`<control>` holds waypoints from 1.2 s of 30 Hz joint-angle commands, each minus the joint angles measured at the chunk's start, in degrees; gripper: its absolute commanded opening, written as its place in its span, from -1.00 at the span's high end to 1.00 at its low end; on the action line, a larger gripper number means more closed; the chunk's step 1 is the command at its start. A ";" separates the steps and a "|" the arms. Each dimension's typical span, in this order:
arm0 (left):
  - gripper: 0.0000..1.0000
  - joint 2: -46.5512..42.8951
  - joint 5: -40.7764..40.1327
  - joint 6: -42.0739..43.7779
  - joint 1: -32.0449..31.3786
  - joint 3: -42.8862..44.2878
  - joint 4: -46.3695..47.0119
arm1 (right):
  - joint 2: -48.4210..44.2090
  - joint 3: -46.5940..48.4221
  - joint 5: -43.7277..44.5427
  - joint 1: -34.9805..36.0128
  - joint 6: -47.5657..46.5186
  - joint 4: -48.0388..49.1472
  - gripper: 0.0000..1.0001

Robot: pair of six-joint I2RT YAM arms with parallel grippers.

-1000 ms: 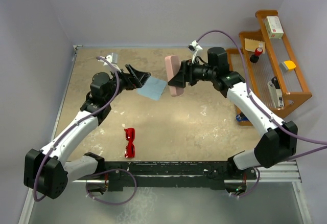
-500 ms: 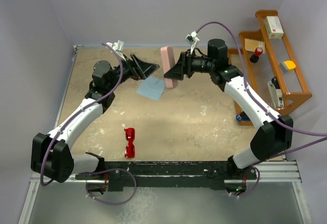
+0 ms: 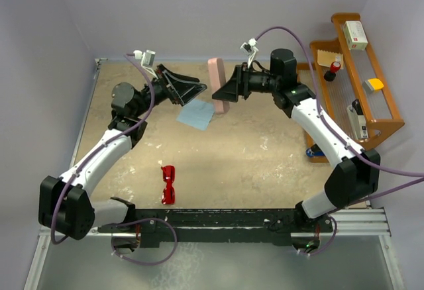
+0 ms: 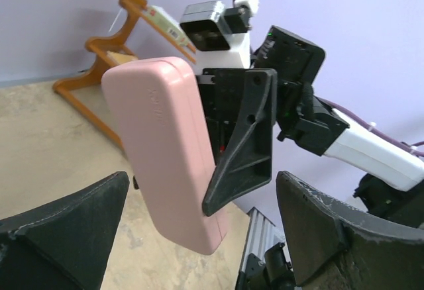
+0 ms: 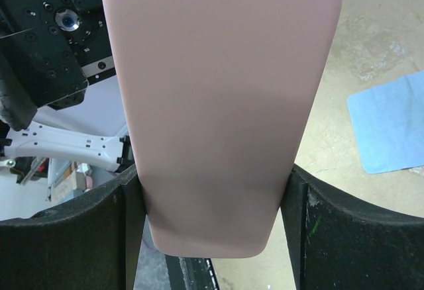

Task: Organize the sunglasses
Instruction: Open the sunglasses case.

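The red sunglasses (image 3: 169, 184) lie on the table near the front, left of centre, apart from both grippers. My right gripper (image 3: 224, 91) is shut on the pink case (image 3: 218, 85) and holds it upright in the air over the back of the table. In the right wrist view the case (image 5: 222, 91) fills the space between the right gripper's (image 5: 212, 191) fingers. My left gripper (image 3: 192, 91) is open and empty and faces the case from the left. In the left wrist view the case (image 4: 165, 151) hangs just beyond the left gripper's (image 4: 202, 194) spread fingers.
A light blue cloth (image 3: 197, 114) lies flat on the table below the two grippers; it also shows in the right wrist view (image 5: 391, 121). A wooden rack (image 3: 381, 114) with small items stands at the right edge. A small blue object (image 3: 311, 151) lies by its foot.
My right gripper has carried the pink case up and back and turned it more upright. My left gripper has risen from beside the cloth and now points at the case.
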 commanded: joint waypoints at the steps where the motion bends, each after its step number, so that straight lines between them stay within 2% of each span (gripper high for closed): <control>1: -0.80 1.36 5.37 -4.63 0.52 -0.36 10.50 | -3.50 4.91 -3.46 -0.02 0.35 0.42 1.00; 5: -0.81 4.03 7.62 -10.99 0.52 -1.64 20.45 | -4.18 4.76 -6.99 -0.01 3.28 2.96 1.00; 10: -0.81 6.81 7.68 -13.75 0.53 -1.81 25.21 | -4.82 4.38 -8.70 -0.02 5.99 5.28 1.00; 19: -0.82 8.44 7.64 -13.81 0.54 0.58 26.20 | -5.11 2.36 -10.67 0.80 10.25 9.84 1.00; 30: -0.81 10.21 10.33 -20.69 0.50 2.35 35.28 | -2.80 6.14 -11.95 4.45 10.10 8.03 1.00; 36: -0.79 10.39 11.55 -22.16 0.54 2.72 36.67 | -1.28 7.54 -12.75 5.30 9.78 7.47 1.00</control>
